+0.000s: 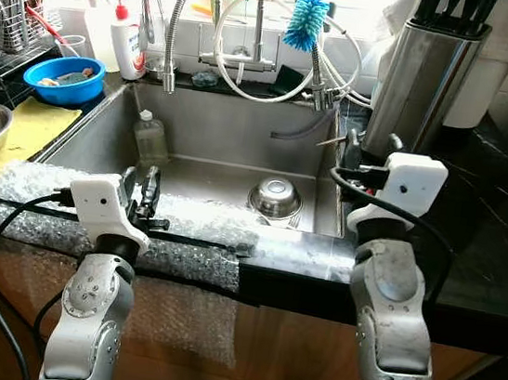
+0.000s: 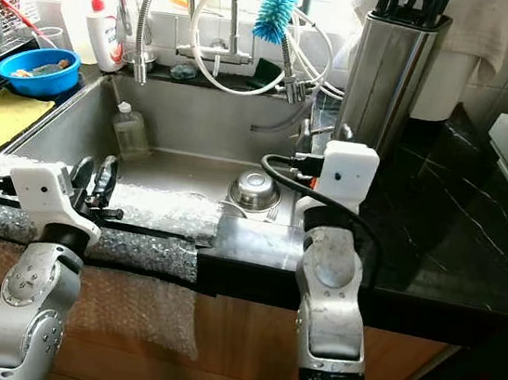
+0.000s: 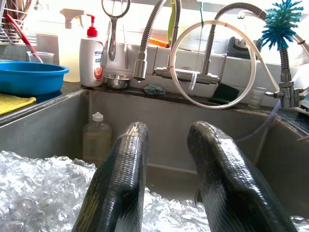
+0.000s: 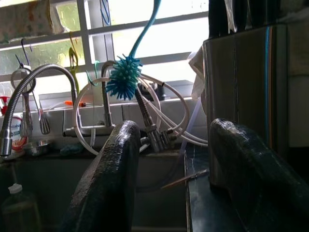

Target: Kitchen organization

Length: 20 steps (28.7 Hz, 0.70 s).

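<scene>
The small upturned steel bowl (image 1: pixel 275 198) sits on the floor of the stainless steel sink (image 1: pixel 234 131), its near edge partly cut off by the front rim; beside it a clear plastic bottle (image 1: pixel 150 137) stands upright against the left wall. The left gripper (image 1: pixel 148 187) hovers over the crinkled bubble wrap (image 1: pixel 39 185), fingers apart and holding nothing. The right gripper (image 4: pixel 176 169) is parted wide and bare, near the tall steel knife block (image 1: pixel 423 76).

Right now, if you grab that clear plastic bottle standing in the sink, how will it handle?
The plastic bottle looks mostly full, so probably has some weight. Standing upright on a narrow base against the sink wall, it may tip if nudged. Thin clear walls would likely flex under a squeeze.
</scene>
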Tool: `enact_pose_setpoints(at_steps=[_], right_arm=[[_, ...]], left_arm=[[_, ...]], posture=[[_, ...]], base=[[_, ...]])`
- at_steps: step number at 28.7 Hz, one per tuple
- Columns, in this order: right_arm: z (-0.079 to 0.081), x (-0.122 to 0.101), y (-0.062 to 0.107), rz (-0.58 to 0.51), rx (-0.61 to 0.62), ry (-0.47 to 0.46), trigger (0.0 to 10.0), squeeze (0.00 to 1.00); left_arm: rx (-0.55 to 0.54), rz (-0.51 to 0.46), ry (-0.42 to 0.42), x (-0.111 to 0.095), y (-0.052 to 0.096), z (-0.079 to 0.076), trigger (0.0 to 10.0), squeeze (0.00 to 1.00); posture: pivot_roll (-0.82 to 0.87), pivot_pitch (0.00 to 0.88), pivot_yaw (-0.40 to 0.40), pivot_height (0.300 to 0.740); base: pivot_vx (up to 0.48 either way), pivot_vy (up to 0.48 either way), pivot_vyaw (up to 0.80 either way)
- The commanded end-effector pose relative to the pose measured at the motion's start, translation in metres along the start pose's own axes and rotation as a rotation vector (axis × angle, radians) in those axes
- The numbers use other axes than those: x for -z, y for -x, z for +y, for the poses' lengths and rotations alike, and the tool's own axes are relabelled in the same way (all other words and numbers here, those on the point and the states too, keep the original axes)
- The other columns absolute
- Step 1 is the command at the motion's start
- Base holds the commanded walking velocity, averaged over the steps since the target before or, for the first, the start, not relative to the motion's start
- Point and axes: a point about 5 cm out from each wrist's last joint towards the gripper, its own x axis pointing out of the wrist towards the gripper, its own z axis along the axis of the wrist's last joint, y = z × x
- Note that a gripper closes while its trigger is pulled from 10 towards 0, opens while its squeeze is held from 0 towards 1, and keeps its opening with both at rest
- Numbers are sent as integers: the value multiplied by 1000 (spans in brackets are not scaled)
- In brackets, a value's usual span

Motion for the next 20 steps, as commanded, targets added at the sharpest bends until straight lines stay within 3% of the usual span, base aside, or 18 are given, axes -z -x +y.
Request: enact_pose_setpoints(at_steps=[1,8,14,20], right_arm=[[5,-4,0,-7,-11,-13,10000,0],[7,-6,-2,-19,-25,11,10000,0],[7,-7,-3,-26,-33,22,10000,0],[9,-7,-3,-26,-42,27,10000,0]], left_arm=[[-4,-4,-28,-4,-1,2,10000,0],[-16,-23,-34,-8,-1,4,10000,0],[-6,-44,-62,-13,-2,2,10000,0],[-3,-75,-68,-20,-5,0,10000,0]], posture=[[-1,0,86,740],[1,0,85,740],[0,0,87,740],[2,0,87,740]], base=[[0,0,0],[0,0,0],[0,0,477],[0,0,800]])
